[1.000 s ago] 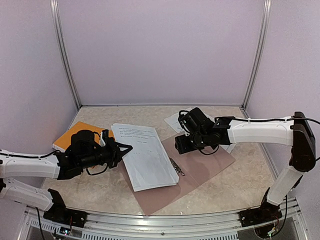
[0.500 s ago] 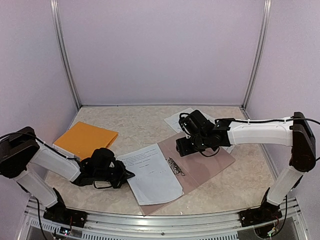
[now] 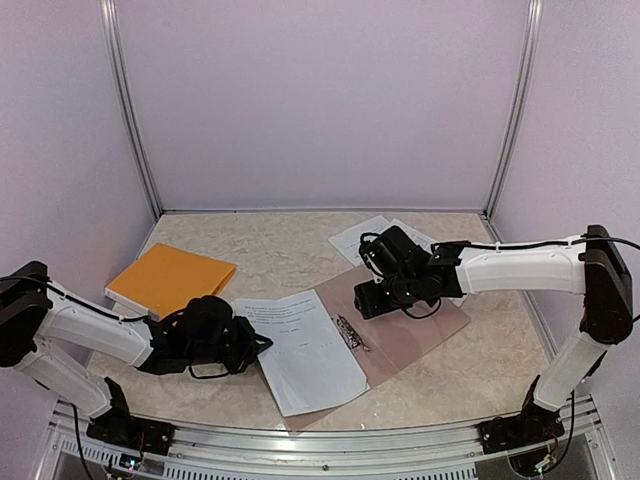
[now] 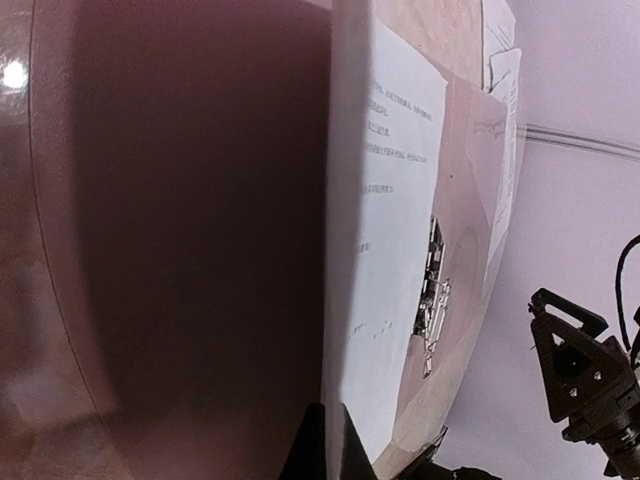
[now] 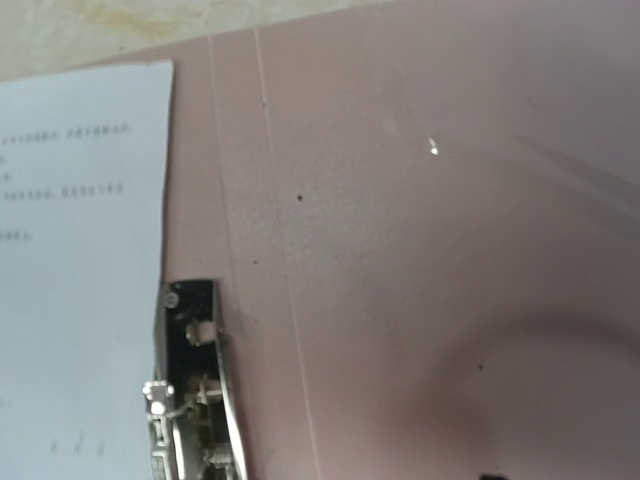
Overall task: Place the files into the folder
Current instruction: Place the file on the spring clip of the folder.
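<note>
Black print lines on files point(image 3: 300, 345): too small to read; nothing else legible.

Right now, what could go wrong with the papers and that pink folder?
1. The left gripper pinches only the edge of the thin files, so a tug might crumple or tear them.
2. The files lie crooked on the folder; closing it now could crease them.
3. More sheets lie behind the right gripper, whose arm might brush them away.
</note>
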You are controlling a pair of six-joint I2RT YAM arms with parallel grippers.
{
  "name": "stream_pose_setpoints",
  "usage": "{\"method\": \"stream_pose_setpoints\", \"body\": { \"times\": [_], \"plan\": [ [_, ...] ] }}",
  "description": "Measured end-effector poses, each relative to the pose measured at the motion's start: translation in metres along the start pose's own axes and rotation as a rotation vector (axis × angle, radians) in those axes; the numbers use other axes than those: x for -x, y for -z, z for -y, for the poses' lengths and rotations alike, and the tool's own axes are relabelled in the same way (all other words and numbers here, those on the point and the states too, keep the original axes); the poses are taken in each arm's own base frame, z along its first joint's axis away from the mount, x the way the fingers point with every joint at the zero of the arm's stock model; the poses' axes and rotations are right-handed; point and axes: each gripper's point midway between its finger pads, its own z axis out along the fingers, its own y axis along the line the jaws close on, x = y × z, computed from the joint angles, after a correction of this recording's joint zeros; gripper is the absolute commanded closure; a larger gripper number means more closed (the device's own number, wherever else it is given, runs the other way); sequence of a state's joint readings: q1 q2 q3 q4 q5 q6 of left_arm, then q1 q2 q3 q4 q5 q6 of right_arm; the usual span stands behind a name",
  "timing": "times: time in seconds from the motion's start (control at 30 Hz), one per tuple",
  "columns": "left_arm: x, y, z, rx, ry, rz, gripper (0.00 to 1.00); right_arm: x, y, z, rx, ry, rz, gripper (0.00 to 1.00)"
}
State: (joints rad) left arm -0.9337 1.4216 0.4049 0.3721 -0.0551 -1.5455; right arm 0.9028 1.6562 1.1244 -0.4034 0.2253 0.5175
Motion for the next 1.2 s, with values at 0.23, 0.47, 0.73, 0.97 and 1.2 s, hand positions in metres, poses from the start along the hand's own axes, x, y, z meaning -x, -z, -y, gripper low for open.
{"method": "stream_pose_setpoints", "body": {
  "times": [0.23, 0.47, 0.73, 0.97, 1.2],
  "plan": [
    [0.01, -0.003, 0.024, -0.035, -0.021, 0.062, 1.0, -0.001, 0.002, -0.001, 0.01, -0.001, 0.002, 0.35],
    [0.009, -0.014, 0.005, 0.028, -0.02, 0.068, 1.0, -0.002, 0.005, 0.001, 0.012, -0.002, 0.006, 0.35],
    [0.004, -0.014, 0.006, 0.021, -0.006, 0.064, 1.0, -0.002, 0.006, 0.0, 0.019, -0.003, 0.008, 0.35],
    [0.0, -0.015, 0.008, 0.014, -0.004, 0.057, 1.0, -0.003, 0.006, -0.001, 0.027, -0.003, 0.004, 0.35],
    [-0.001, -0.006, 0.013, 0.012, -0.022, 0.084, 1.0, -0.005, 0.006, -0.002, 0.031, -0.002, 0.0, 0.35]
  ]
}}
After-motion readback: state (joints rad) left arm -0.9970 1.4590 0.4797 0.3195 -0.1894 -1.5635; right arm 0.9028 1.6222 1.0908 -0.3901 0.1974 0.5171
